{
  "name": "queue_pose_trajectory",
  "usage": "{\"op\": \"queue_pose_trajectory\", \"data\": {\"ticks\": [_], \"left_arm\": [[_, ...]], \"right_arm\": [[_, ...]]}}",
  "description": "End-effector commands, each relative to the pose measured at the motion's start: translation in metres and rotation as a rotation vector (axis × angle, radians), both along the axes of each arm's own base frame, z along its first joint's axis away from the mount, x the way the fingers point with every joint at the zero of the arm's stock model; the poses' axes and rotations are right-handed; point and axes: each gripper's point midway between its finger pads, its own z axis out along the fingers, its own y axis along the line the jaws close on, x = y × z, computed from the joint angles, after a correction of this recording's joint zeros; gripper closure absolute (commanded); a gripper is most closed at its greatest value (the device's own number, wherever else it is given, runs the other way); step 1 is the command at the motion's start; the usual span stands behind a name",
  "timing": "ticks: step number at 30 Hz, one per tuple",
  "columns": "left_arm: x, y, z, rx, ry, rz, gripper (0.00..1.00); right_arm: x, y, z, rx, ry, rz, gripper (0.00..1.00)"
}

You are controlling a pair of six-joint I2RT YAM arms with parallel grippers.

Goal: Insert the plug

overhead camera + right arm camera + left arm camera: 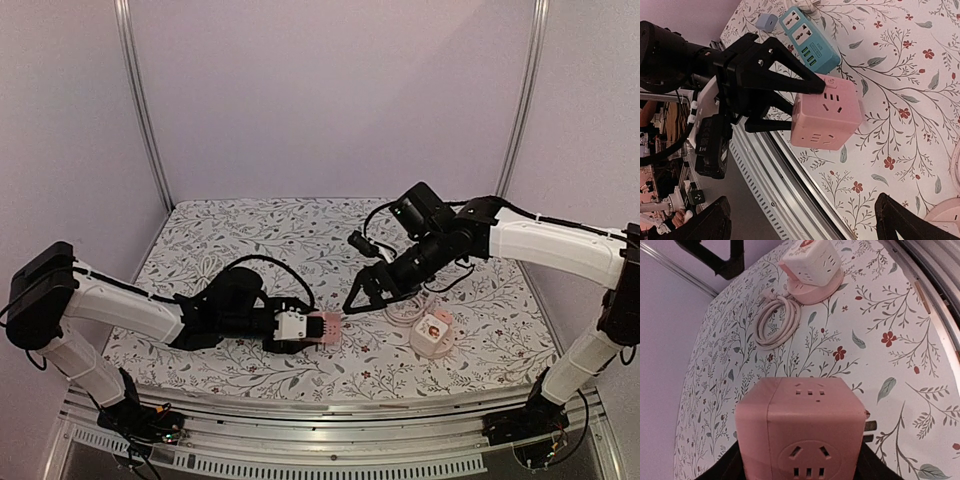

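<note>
— Plastic, smooth and square-edged: the pink cube [326, 328] sits clamped in our left gripper [805, 106] over the table's [250, 230] near half. And the plug?
— Likely on the coiled, rubbery cord [777, 322] by the white cube [433, 328], towards the near right corner; we cannot see its end. Our right gripper [802, 205] hangs spread, holding nothing.
— If those smooth faces slip, the sockets turn and the pins miss.

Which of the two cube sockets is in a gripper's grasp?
The pink cube socket, clamped in the left gripper; the white cube socket sits free on a pink round base.
</note>
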Motion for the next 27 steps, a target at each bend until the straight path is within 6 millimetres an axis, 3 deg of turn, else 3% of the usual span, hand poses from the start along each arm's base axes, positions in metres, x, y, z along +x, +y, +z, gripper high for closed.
{"op": "queue_pose_trajectory", "data": {"ticks": [1,6,14,27], "left_arm": [[-0.017,-0.012,0.006,-0.026,-0.059,-0.133,1.0],[-0.024,-0.015,0.013,-0.041,-0.1,-0.201,1.0],[-0.03,-0.015,0.015,-0.041,-0.202,-0.275,1.0],[-0.026,-0.021,0.006,0.011,-0.311,-0.332,1.0]], "right_arm": [[-0.003,0.003,-0.01,-0.032,0.088,0.009,0.01],[0.001,0.008,-0.028,-0.084,0.143,0.004,0.01],[0.004,0.024,-0.04,-0.119,0.252,0.024,0.01],[-0.012,0.04,-0.068,-0.166,0.398,0.08,0.01]]}}
